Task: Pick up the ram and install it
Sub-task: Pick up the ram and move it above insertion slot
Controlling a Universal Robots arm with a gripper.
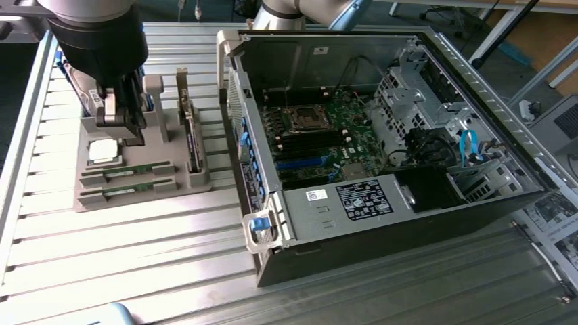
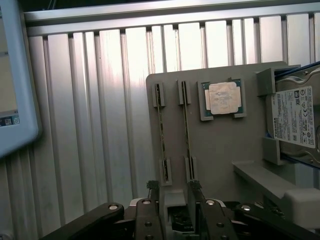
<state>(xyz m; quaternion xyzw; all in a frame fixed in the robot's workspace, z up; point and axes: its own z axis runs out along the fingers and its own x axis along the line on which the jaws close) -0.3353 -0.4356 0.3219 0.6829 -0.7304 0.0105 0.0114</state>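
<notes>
**Open gripper over the parts fixture, ram not yet lifted**

The computer case (image 1: 316, 37) is the largest thing in the scene. It lies well apart from the gripper (image 1: 126, 132), toward the exterior view's right. It rests on its side with the panel off, so the motherboard (image 1: 329, 135) faces up; that looks meant to let a part be pushed in from above.

The ribbed aluminium table (image 1: 135, 257) carries both the case and the grey fixture (image 2: 215, 145), which sits directly under the gripper. The fixture seems built to give each part a fixed, known place.

The hard drive (image 2: 295, 122) is propped between posts off to one side of the gripper, with its white label showing. The processor (image 2: 222, 98) lies flat in a shallow pocket, nearer to the gripper than the drive.

The ram (image 2: 161, 135) stands on its long edge, held at each end by slotted posts, and a second stick (image 2: 187, 135) stands parallel just beside it. Standing them on edge probably leaves the thin upper edge free for a pinch. Both sticks are near the fingertips but apart from them.

The gripper (image 2: 173, 187) hangs above the fixture with its fingers (image 2: 152, 186) partly open. Nothing is between them. Which stick it is lined up on cannot be told.
</notes>
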